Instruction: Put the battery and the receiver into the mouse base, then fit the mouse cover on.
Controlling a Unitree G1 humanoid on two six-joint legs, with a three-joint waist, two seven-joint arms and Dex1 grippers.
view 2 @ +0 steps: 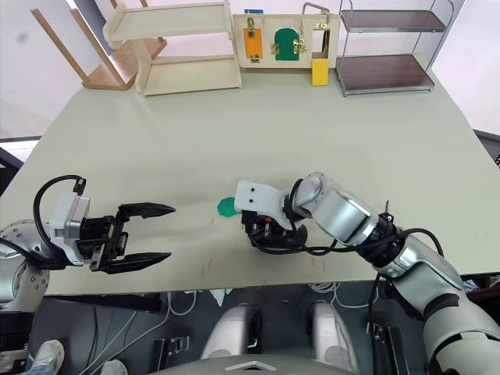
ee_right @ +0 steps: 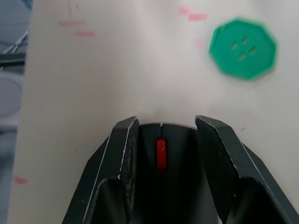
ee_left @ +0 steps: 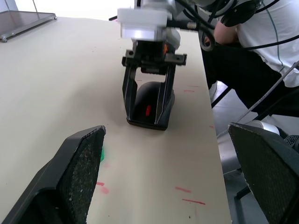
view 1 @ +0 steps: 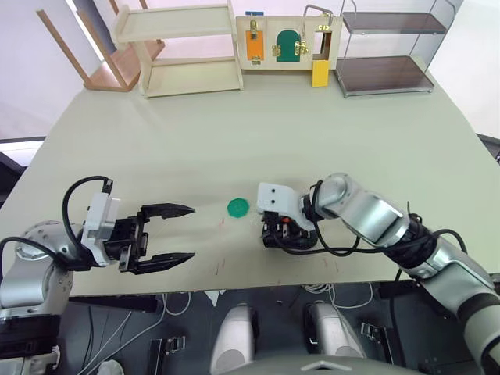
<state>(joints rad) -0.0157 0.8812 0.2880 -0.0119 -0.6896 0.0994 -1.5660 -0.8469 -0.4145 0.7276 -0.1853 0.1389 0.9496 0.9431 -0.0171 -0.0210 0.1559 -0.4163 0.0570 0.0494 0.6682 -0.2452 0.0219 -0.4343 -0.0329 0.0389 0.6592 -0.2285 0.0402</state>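
Note:
The mouse base (ee_left: pixel 149 95), black with a red scroll wheel (ee_right: pixel 161 154), sits near the table's front edge, right of centre. My right gripper (ee_left: pixel 147 123) comes down over it with one finger (ee_right: pixel 125 154) pressed against each side, shut on it. The mouse's back looks smooth and black, so the mouse cover seems to lie on it, but I cannot tell how it sits. The battery and the receiver are hidden. My left gripper (view 1: pixel 190 232) hovers open and empty at the left, pointing toward the mouse from about a hand's length away.
A green octagonal disc (view 1: pixel 237 206) lies just left of the mouse. At the table's far edge stand a wooden shelf (view 1: pixel 183 47), a latch board (view 1: pixel 285 39) and a dark rack (view 1: pixel 387 51). The table's front edge (view 1: pixel 258 287) runs close by the mouse.

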